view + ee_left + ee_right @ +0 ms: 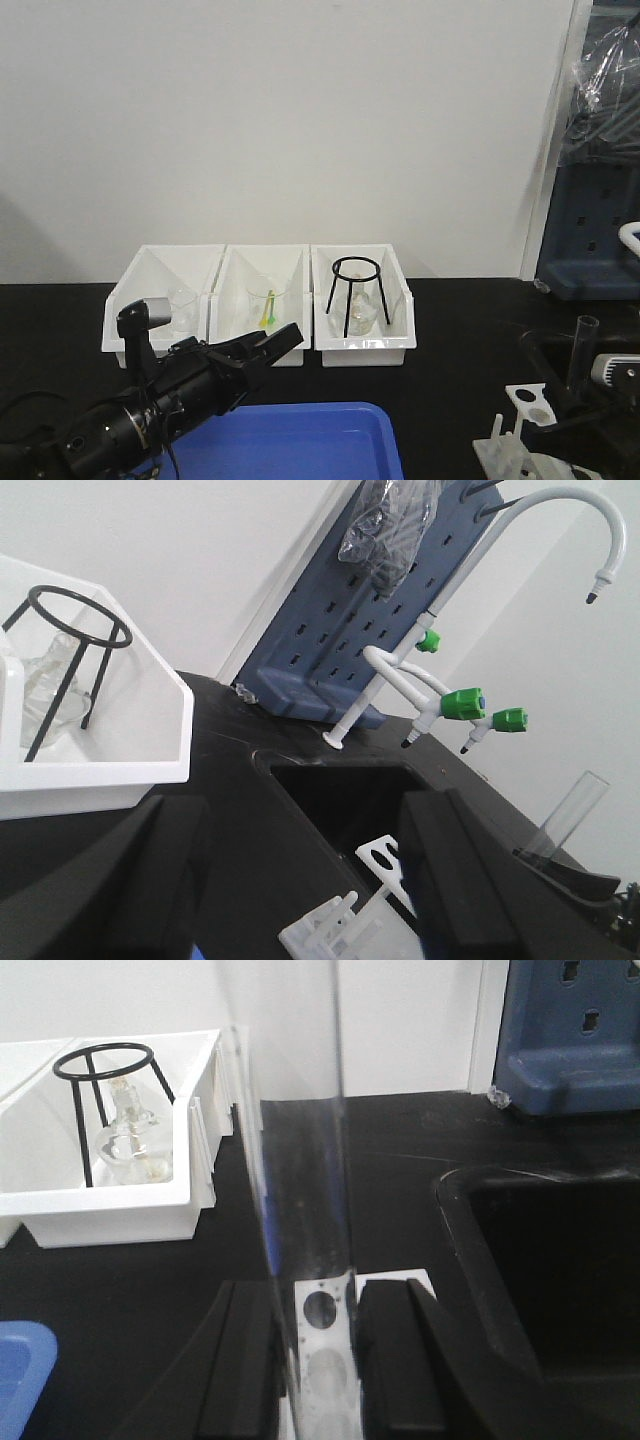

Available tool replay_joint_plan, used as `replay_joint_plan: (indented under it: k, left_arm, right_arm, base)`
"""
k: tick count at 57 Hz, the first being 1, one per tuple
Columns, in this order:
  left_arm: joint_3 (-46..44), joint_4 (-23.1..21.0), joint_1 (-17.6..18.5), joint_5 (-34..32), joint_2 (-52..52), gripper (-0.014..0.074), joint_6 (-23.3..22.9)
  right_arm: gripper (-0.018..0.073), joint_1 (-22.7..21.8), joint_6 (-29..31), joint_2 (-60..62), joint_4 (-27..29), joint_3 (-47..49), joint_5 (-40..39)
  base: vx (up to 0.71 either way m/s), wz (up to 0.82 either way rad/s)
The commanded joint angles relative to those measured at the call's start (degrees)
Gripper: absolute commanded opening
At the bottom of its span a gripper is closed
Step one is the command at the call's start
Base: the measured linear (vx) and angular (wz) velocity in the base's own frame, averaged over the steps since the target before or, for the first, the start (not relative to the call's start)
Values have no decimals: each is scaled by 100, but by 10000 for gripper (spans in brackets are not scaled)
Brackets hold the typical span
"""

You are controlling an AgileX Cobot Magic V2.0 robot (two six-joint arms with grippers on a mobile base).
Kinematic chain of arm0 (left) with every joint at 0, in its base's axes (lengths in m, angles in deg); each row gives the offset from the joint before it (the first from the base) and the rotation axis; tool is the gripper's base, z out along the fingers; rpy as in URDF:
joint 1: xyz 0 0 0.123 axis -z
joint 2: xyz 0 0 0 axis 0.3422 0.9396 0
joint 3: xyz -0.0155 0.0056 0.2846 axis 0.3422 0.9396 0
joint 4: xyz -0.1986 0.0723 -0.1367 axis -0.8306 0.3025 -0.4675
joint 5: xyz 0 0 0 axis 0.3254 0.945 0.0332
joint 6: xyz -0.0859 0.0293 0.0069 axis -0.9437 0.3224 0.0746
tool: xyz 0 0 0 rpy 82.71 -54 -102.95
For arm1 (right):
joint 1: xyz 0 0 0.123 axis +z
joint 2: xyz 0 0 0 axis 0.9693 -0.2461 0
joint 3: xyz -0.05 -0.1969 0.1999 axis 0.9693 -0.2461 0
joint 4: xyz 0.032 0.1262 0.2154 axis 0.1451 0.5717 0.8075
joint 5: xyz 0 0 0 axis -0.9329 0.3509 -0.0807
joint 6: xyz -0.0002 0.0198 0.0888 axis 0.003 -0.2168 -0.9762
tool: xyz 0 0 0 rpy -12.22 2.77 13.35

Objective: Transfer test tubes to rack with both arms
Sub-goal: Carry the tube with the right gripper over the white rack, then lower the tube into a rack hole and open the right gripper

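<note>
Test tubes: one in view, clear glass, upright, open rim at the top.
Tube's place: between the fingers of the right gripper, over the top plate of the rack, at the table's right end next to the black sink; lower end hidden, so in a hole or above it, cannot tell.
Rack: one, white, two round holes showing in the plate from the right wrist view, upright pegs along one side.
Right gripper: clamped on the tube, one black finger on each side.
Left gripper: spread wide, nothing between the fingers, hovering near the far edge of the blue tray, well apart from the rack.
Grey-capped post: one, on the left arm.
Bins: three, white, side by side along the back wall.
Beakers: two, one in the left bin, one in the middle bin.
Tripod stand: one, black wire, in the right bin, over one flask.
Faucet: one, white, with three green knobs.
</note>
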Motion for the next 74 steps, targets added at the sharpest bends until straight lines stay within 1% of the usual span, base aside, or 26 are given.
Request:
replay_joint_plan:
  k: [1, 7, 11, 23, 29, 38, 42, 47, 53, 59, 64, 68, 74]
  left_arm:
    - [-166, -182, -12, -432, -269, 516, 19]
    - [-166, -182, -12, -409, -269, 516, 19]
    - [-166, -182, -12, -388, -269, 516, 19]
    - [-166, -182, -12, -189, -269, 516, 19]
    - [-166, -182, -12, -176, -269, 516, 19]
    - [-166, -182, -12, -182, -269, 516, 19]
    - [-166, -182, -12, -182, -269, 516, 19]
    - [-166, -182, -12, -182, -269, 516, 19]
    - [-166, -182, -12, -182, -269, 516, 19]
    - [-166, -182, -12, -182, -269, 516, 19]
    - [-166, -182, -12, -182, -269, 516, 19]
    - [-166, -182, -12, -182, -269, 516, 19]
    - [-166, -182, -12, -182, -269, 516, 19]
  right_arm:
    - [-7, -29, -24, 45, -57, 79, -888]
    - [-7, -29, -24, -126, 23, -28, -882]
    - [-7, -29, -24, -260, 23, -167, -1072]
    - [-6, -29, 4, -768, 23, -631, -2210]
    - [-3, -29, 4, -982, 23, -789, -2649]
    - [22, -29, -5, -1191, -6, -789, -2635]
    - [60, -29, -10, -1225, -20, -789, -2635]
    - [134, -29, -10, -1225, -20, -789, -2641]
    - [258, -29, -21, -1225, -14, -789, -2635]
    - [413, -29, -33, -1225, -8, -789, -2635]
    - [498, -29, -53, -1121, -19, -784, -2623]
    - [536, -29, -48, -904, -69, -767, -2443]
    - [542, -29, -25, -360, -95, -756, -1933]
  base:
    - [0, 0]
    - [0, 0]
    - [0, 0]
    - [0, 0]
    - [0, 0]
    - [0, 0]
    - [0, 0]
    - [0, 0]
    - [0, 0]
    - [0, 0]
    - [0, 0]
    - [0, 0]
    - [0, 0]
